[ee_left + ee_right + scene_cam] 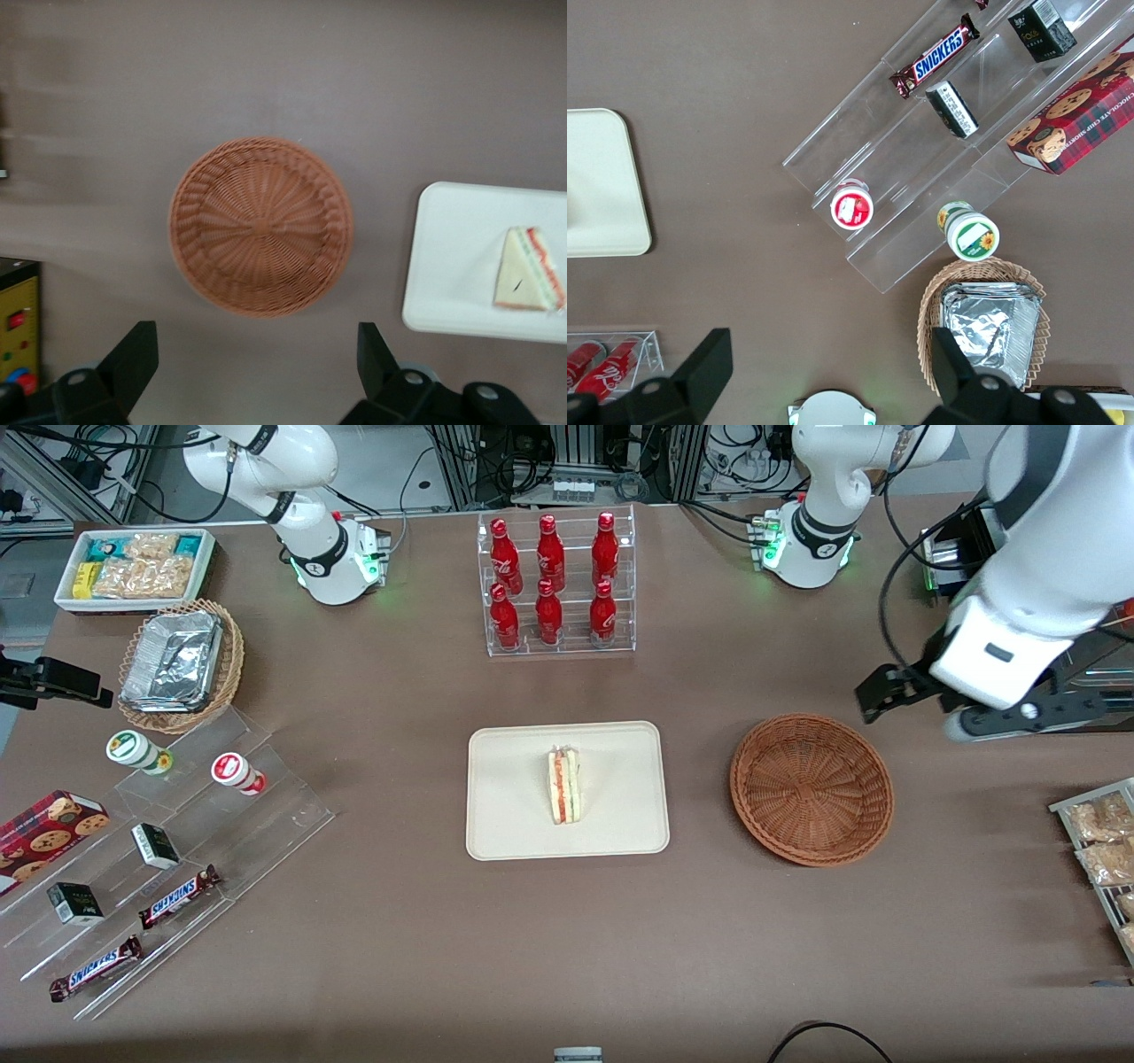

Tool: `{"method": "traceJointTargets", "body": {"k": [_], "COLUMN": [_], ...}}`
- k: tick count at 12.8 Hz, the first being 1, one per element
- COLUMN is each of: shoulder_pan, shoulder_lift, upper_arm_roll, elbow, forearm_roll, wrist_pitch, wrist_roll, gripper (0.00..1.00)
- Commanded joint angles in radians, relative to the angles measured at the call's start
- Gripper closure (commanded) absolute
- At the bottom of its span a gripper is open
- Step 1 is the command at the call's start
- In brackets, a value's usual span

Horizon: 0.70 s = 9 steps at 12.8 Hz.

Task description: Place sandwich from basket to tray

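Observation:
The sandwich (563, 786), a pale wedge with a red and green filling edge, lies near the middle of the cream tray (509, 833). In the left wrist view the sandwich (526, 282) rests on the same tray (452, 266). The reddish-brown wicker basket (811, 788) stands beside the tray, toward the working arm's end, with nothing in it (261, 225). My left gripper (979, 707) hangs high above the table, a little farther from the front camera than the basket. It (257, 372) is open, with only bare table between its black fingers (133, 359).
A clear rack of red bottles (555, 584) stands farther from the front camera than the tray. Snack packets on a rack (1103, 850) lie at the working arm's end. Toward the parked arm's end are a foil-filled tan basket (182, 664), a clear stepped stand (177, 850) and a white bin (137, 567).

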Motion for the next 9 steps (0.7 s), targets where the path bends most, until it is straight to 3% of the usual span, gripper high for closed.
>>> {"method": "traceJointTargets", "body": {"k": [1, 5, 9], "shoulder_pan": [0.059, 0.091, 0.054], "shoulder_lift": [-0.063, -0.129, -0.140], "upper_arm_roll": [-0.012, -0.007, 0.097], "elbow": [-0.049, -0.102, -0.103], "forearm_roll": [-0.038, -0.038, -0.038], "wrist_pitch": [-0.035, -0.052, -0.060], "wrist_roll": [0.095, 0.169, 0.273], "gripper": [0.01, 0.01, 0.01]}}
